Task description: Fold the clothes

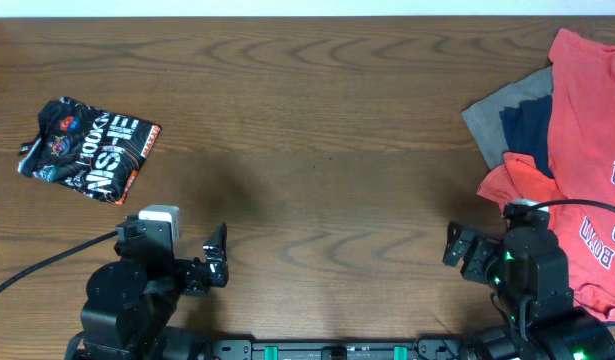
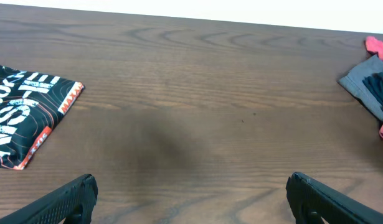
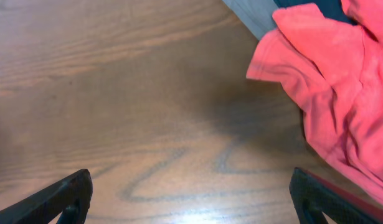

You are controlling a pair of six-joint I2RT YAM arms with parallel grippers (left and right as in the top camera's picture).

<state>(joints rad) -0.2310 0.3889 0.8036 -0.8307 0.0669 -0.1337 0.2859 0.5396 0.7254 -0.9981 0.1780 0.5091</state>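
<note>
The black jersey [image 1: 90, 147] with orange lines and white lettering lies folded at the table's left; it also shows at the left edge of the left wrist view [image 2: 26, 115]. A pile of red T-shirts [image 1: 587, 150], a grey garment [image 1: 502, 115] and a navy garment [image 1: 527, 130] lies at the right. My left gripper [image 1: 219, 255] is open and empty near the front edge, right of and below the jersey; its fingers frame bare wood [image 2: 191, 199]. My right gripper [image 1: 462, 250] is open and empty just left of the red pile, whose sleeve shows in the right wrist view [image 3: 322, 81].
The wooden table [image 1: 317, 130] spans the view, with its far edge along the top. A black cable [image 1: 47, 265] runs from the left arm off to the left. The right arm's wrist hangs over the red shirt's left edge.
</note>
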